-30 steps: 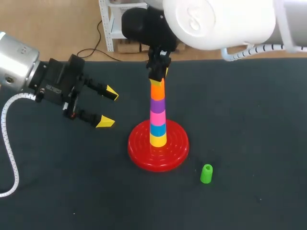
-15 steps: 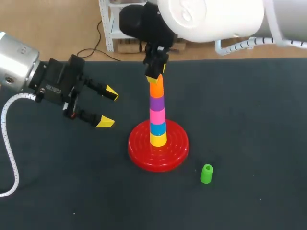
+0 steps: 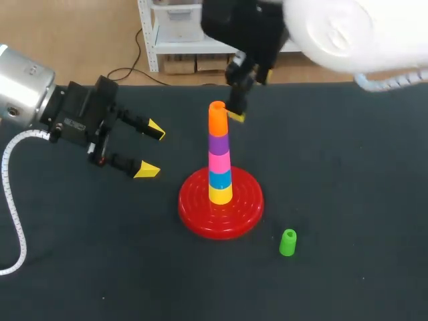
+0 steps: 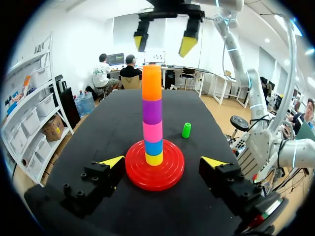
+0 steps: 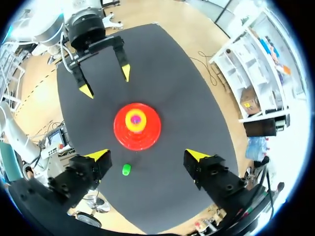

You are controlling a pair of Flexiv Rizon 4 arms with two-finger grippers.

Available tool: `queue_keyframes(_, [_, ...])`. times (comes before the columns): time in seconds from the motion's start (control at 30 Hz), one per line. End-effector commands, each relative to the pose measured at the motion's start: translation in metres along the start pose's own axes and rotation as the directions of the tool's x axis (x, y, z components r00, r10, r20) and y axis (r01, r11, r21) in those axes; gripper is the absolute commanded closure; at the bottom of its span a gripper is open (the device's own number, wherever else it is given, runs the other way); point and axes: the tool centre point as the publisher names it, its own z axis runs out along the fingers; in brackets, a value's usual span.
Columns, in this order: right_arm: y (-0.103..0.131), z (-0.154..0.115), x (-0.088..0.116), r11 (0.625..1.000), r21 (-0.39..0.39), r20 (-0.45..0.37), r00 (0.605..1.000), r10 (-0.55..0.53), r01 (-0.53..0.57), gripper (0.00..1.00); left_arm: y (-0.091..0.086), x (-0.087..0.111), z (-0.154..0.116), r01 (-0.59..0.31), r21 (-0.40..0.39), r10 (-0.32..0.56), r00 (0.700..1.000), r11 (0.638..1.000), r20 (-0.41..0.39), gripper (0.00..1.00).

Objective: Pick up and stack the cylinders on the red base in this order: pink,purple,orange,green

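Head view: pink [image 3: 219, 162], purple [image 3: 219, 143] and orange [image 3: 217, 119] sit stacked on the base [image 3: 194, 215]; green [image 3: 287, 242] stands on the table [image 3: 348, 200] nearby, not yet stacked. Right gripper [image 4: 164, 43] hangs empty above orange, fingers apart; left gripper [image 3: 151, 150], also spread and empty, is well aside.

The red base [image 3: 194, 211] has concentric ridged rings. The stack [image 3: 219, 162] on it is banded yellow, blue, pink, purple and orange from bottom to top. The green cylinder [image 3: 287, 243] is plain, and the table [image 3: 348, 180] looks dark charcoal, perhaps bluish.
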Motion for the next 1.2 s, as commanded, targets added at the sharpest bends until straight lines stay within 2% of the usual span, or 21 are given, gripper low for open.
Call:
queue_keyframes(0.03, [0.004, 0.015, 0.038, 0.999, 0.01, 0.12, 0.992, 0.036, -0.037, 0.0, 0.0, 0.001, 0.0, -0.003, -0.001, 0.003, 1.0, 1.0, 0.003, 0.0])
queue_keyframes(0.27, [0.016, 0.054, 0.068, 0.996, -0.031, 0.075, 0.993, 0.088, -0.085, 0.0, 0.0, 0.001, 0.0, -0.003, -0.001, 0.003, 1.0, 1.0, 0.003, 0.0])
queue_keyframes(0.43, [0.024, 0.082, 0.079, 0.989, -0.067, 0.027, 0.991, 0.135, -0.133, 0.0, 0.0, 0.001, 0.0, -0.003, -0.001, 0.003, 1.0, 1.0, 0.003, 0.0])
queue_keyframes(0.73, [0.041, 0.133, 0.096, 0.978, -0.05, -0.106, 0.975, 0.196, -0.202, 0.0, 0.0, 0.001, 0.0, -0.003, -0.001, 0.003, 1.0, 1.0, 0.003, 0.0])
queue_keyframes(0.93, [0.055, 0.157, 0.105, 0.971, -0.057, -0.143, 0.964, 0.222, -0.232, 0.0, 0.0, 0.001, 0.0, -0.003, -0.001, 0.003, 1.0, 1.0, 0.003, 0.0])
queue_keyframes(1.03, [0.06, 0.165, 0.108, 0.964, -0.073, -0.132, 0.96, 0.245, -0.256, 0.0, 0.0, 0.001, 0.0, -0.003, -0.001, 0.003, 1.0, 1.0, 0.003, 0.0])
queue_keyframes(1.2, [0.062, 0.178, 0.118, 0.947, -0.064, -0.159, 0.94, 0.301, -0.314, 0.0, 0.0, 0.001, 0.0, -0.003, -0.001, 0.003, 1.0, 1.0, 0.003, 0.0])
